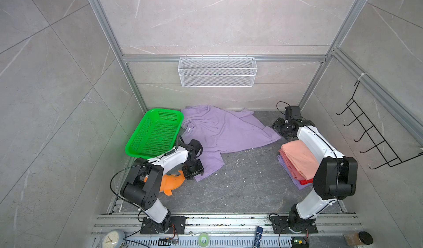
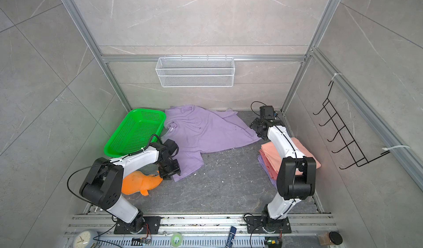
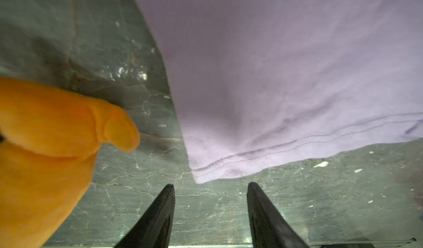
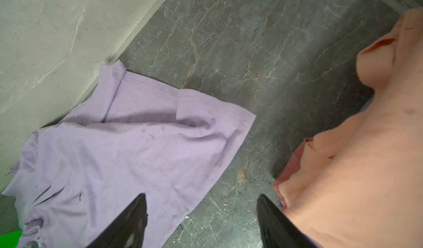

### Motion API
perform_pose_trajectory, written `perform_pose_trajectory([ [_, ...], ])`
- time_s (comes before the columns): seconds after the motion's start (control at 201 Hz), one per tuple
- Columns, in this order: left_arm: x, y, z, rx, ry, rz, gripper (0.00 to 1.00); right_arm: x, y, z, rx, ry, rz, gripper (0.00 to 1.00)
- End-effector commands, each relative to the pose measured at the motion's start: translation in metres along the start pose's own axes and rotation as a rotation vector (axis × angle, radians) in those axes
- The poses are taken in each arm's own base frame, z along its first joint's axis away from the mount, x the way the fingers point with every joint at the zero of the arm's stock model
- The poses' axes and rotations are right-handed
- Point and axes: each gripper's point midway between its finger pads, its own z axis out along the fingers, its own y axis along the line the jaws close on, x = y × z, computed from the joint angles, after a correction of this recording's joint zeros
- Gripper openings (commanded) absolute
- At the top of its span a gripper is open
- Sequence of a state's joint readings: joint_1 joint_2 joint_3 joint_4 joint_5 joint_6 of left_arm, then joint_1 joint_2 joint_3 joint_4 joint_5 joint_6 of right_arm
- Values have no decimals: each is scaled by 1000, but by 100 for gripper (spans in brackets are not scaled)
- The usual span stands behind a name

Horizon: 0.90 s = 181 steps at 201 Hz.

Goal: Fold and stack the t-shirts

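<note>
Both top views: a dark, veined stone-look table enclosed by pale panels.
Green basket: rigid perforated plastic, rectangular with rounded corners, at the table's far left corner. Only its own holed floor shows inside.
Wire basket: fine white mesh, long and shallow, hung on the rail above the far edge. Only mesh shows through it.
Lilac t-shirt: thin soft cloth, unfolded and creased, spread along the far edge from the green basket's rim rightward. One flap runs toward the near left and ends in a double-stitched hem, clear in the left wrist view.
Folded stack: squared layers near the right edge. Salmon-pink shirt is on top, a sliver of red shirt shows below it, and a lilac layer lies at the bottom.
Plush dolphin: orange and fuzzy, near the left edge, just beside the flap.
Left gripper: jaws partly apart with nothing between them. The ribbed tips are over bare table, just short of the hem corner.
Right gripper: jaws wide apart, holding nothing. It sits near the far right corner, between the unfolded shirt's right corner and the stack.
</note>
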<state>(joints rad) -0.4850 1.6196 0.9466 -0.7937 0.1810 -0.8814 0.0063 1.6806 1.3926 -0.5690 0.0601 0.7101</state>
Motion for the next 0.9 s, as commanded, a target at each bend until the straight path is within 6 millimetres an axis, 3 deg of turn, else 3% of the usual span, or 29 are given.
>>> perform_pose_trajectory([
  [0.0, -1, -5, 0, 39, -35, -74, 54, 1, -9, -4, 13, 2, 5, 76],
  [0.279, -11, -20, 18, 63, -31, -90, 45, 11, -19, 16, 27, 53, 33, 76],
  [0.538, -28, -36, 9, 90, -84, -66, 0, 14, -28, 51, 55, 83, 64, 74],
  [0.772, -41, -37, -8, 89, -147, -64, 0, 19, -24, 88, 59, 147, 85, 67],
  [0.896, -48, -42, -13, 103, -151, -45, 0, 29, -37, 106, 135, 188, 138, 64],
])
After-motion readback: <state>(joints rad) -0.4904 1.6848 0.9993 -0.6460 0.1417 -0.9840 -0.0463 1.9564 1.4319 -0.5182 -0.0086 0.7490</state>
